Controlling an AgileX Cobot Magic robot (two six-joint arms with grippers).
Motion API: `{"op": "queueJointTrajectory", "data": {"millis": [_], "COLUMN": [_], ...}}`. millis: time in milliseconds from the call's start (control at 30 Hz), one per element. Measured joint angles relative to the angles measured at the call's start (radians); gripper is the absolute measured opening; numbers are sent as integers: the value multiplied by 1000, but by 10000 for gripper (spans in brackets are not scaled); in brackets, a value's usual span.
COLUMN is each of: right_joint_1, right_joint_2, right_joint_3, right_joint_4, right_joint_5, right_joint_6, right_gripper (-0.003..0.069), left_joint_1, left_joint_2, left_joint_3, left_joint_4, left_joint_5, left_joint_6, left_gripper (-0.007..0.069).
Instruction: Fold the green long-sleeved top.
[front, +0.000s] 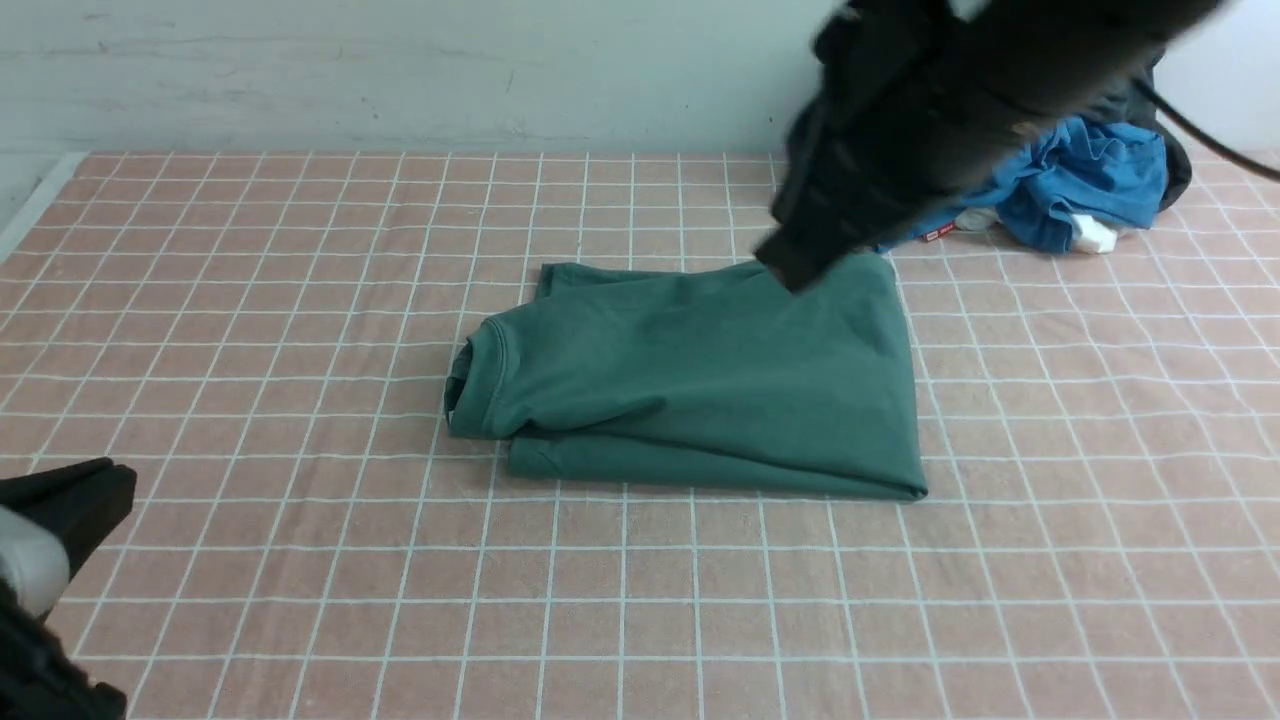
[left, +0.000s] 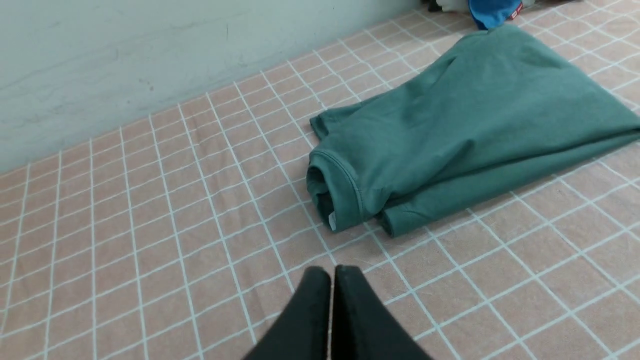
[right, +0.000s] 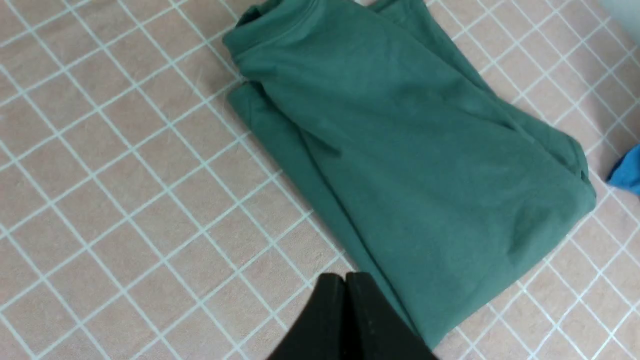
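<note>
Now folded green top (front: 700, 375) lies flat below raised right end effector (right: 346, 280), closed, empty.

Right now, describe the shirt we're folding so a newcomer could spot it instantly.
Start from the pink cloth with white grid lines covering the table. Near its middle lies the green long-sleeved top, folded into a flat, roughly rectangular bundle with its ribbed collar at the robot's left end. Unlike the crumpled bright blue garment piled at the far right, it is dark green, smooth and alone.
</note>
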Motion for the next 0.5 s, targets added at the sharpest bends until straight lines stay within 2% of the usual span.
{"op": "queueJointTrajectory", "data": {"millis": [133,167,200,233,300,333,367,400,500], "right_joint_1": [0,0,0,0,0,0,0,0,0], "right_joint_2": [-206,-313,-326,-444,-530,-609,-630,-691,-832], "right_joint_3": [289,443,463,640,777,908,944,1046,1265], "right_joint_4": [3,3,3,3,3,3,3,1,-1], "right_joint_5": [-260,-399,-439,-608,-779,-925,-945,-1076,-1267], "right_joint_6": [45,68,71,87,90,90,90,90,90], "right_gripper": [-14,-14,-14,-14,-14,-14,-14,-14,-14], "left_joint_1": [-1,-1,-1,-1,-1,-1,-1,-1,-1], "left_joint_2": [-32,-37,-38,-38,-38,-38,-38,-38,-38], "left_joint_3": [5,5,5,5,5,5,5,5,5], "left_joint_4": [1,2,2,2,2,2,2,2,2], "left_joint_5": [13,14,14,14,14,14,14,14,14], "left_joint_6": [0,0,0,0,0,0,0,0,0], "left_gripper": [-7,-7,-7,-7,-7,-7,-7,-7,-7]}}
